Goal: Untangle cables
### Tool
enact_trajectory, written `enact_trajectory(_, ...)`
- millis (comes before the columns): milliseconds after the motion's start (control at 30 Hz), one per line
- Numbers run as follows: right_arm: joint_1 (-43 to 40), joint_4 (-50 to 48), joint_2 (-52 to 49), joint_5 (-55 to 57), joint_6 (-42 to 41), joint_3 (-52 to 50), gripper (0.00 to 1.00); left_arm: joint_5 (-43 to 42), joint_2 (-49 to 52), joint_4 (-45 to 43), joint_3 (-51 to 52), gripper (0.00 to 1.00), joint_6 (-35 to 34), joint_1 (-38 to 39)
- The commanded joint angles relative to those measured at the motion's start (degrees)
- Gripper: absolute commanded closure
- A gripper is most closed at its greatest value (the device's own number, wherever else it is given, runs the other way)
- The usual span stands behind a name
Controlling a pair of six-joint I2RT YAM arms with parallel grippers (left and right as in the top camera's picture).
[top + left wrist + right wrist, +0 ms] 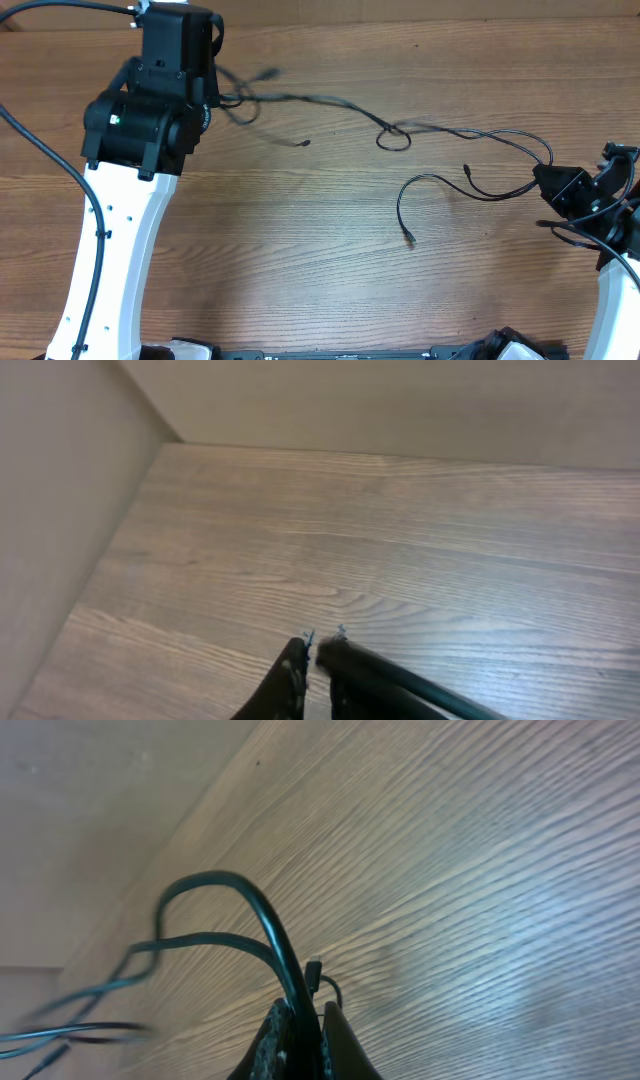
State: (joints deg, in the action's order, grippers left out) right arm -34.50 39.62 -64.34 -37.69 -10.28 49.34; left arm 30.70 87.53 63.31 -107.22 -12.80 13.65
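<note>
Several thin black cables (330, 100) stretch across the wooden table between my two grippers, crossing in a small knot (393, 135). My left gripper (214, 98) sits at the back left, mostly hidden under its arm. In the left wrist view, the left gripper (318, 645) has its tips a slit apart, and a cable (420, 682) leaves along the right finger. My right gripper (541, 178) at the right edge is shut on a cable. In the right wrist view, the right gripper (305, 1012) pinches a cable (262, 915) that arches up from the jaws. A small plug (313, 968) hangs beside it.
One loose cable curves down the table's middle to a plug end (408, 238). Another short end (305, 143) lies left of the knot. The left arm's thick black wiring (40, 150) runs along the left side. A wall (350, 400) borders the table's far edge.
</note>
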Motion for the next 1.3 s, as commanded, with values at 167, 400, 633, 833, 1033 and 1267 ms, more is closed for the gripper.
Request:
enact_trajectory(167, -0.7, -0.3, 0.2, 1.6, 0.3, 0.1, 0.96, -5.0, -2.3, 1.1, -0.6, 0.66, -4.4, -5.6)
enact_trajectory(400, -0.3, -0.3, 0.2, -4.1, 3.6, 0.1, 0.96, -22.5, -1.4, 0.1, -0.6, 0.65, 4.6, -5.7)
enact_trajectory(633, 1.3, -0.3, 0.2, -13.5, 8.9, 0.1, 0.96, -38.6, -0.8, 0.2, -0.6, 0.3, 10.3, -5.7)
enact_trajectory(833, 10.3, -0.7, 0.2, -14.1, 11.7, 0.1, 0.96, -50.9, -0.6, 0.8, -0.6, 0.09, 20.0, -4.8)
enact_trajectory(1033, 26.0, -3.5, 0.2, -14.4, 13.9, 0.1, 0.96, -53.2, -0.6, 0.7, -0.6, 0.06, 22.4, -4.2)
enact_trajectory(1267, 42.8, -2.2, 0.2, -2.5, 13.8, 0.1, 0.64, -53.2, -0.6, 0.7, -0.6, 0.02, 22.4, -4.1)
